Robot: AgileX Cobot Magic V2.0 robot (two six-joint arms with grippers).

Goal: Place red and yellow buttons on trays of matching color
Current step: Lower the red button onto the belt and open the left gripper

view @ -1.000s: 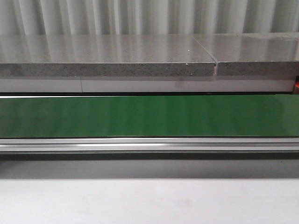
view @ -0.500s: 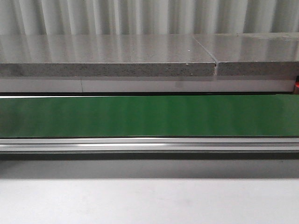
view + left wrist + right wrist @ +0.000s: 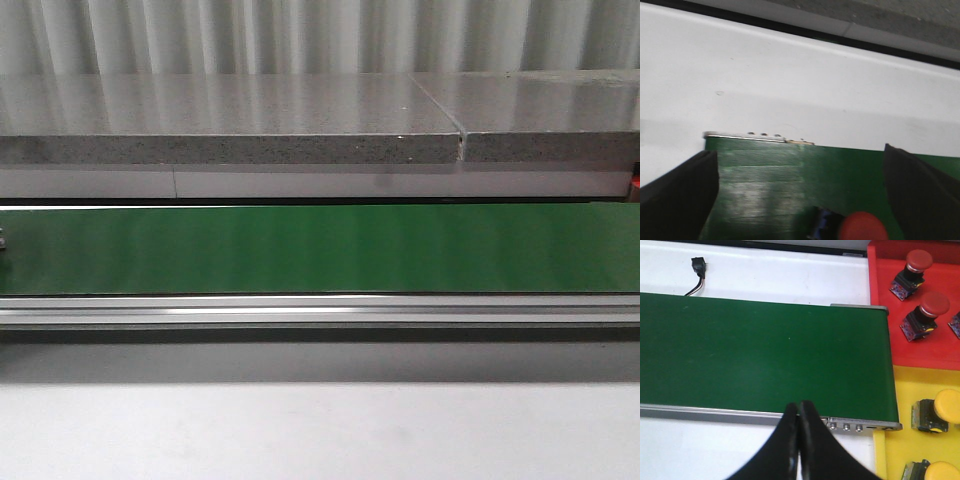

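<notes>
A red dome-capped push button point(image 3: 863, 227) sits on the green conveyor belt point(image 3: 770, 185) in the left wrist view, between the two black fingers point(image 3: 680, 192) of the left gripper point(image 3: 805, 200), nearer one finger than the other. Those fingers stand wide apart and touch nothing; the button is not gripped. A small dark blue part, blurred, lies just beside the button on the belt. Beyond the fingertips the belt ends at a metal end plate point(image 3: 757, 136), and past that lies a white tabletop point(image 3: 790, 85).

The right gripper point(image 3: 799, 412) has its black fingers pressed together with nothing between them, hanging over the near edge of the belt. To one side of it, past the belt's end, a red plastic tray point(image 3: 880, 305) holds at least three red buttons on dark bases point(image 3: 918, 264) point(image 3: 932, 307), and a yellow plastic tray point(image 3: 900, 390) adjoining it holds two yellow-capped buttons point(image 3: 946, 409) point(image 3: 937, 471). A small black connector with a thin wire point(image 3: 699, 265) lies on the white surface beyond the belt.
</notes>
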